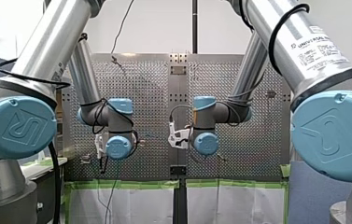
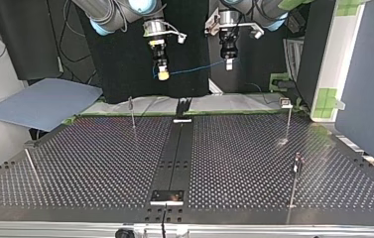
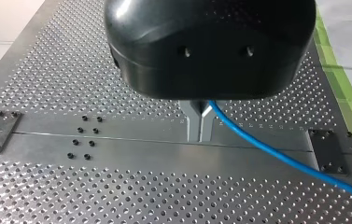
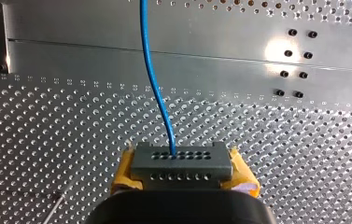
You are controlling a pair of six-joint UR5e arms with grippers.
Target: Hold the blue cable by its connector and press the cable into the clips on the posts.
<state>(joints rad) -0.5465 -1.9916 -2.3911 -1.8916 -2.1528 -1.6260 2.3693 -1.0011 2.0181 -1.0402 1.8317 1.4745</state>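
right jaws grip the connector (image 4: 181,164), left jaws seemingly pinch the blue cable (image 4: 142,23).

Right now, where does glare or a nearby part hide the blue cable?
Right wrist view: glare sits on the table's metal strip, clear of the blue cable and connector. Left wrist view: the housing of my left claw hides the cable's near end. Top view: cable thin against the dark backdrop.

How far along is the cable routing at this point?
Done: grasping. My right pincer is shut on the connector; my left pincer pinches the blue cable further along. In hand: the cable spans between them above the table. Left: all clipping; the posts carry no cable.
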